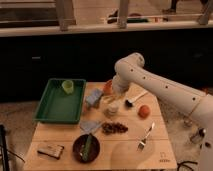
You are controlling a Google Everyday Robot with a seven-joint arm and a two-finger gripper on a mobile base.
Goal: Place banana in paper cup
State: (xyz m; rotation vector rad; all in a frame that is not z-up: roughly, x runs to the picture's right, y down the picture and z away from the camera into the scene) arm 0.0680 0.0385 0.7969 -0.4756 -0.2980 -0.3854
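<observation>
The white paper cup (pixel 113 108) stands near the middle of the wooden table (pixel 125 152). A small pale yellow piece is above the cup's upper left rim. My gripper (pixel 116 94) hangs from the white arm just above the cup. I cannot tell whether the pale yellow piece is part of it or a separate thing, or whether the two touch.
An orange bowl (pixel 106 87) sits behind the gripper. A green tray (pixel 55 105) holds a light green cup (pixel 67 86) at the left. Around the cup are a blue-grey object (pixel 92 98), a brush (pixel 134 98), an orange ball (pixel 144 111), a fork (pixel 145 136), brown snacks (pixel 115 128) and a dark bowl with a green stick (pixel 86 147).
</observation>
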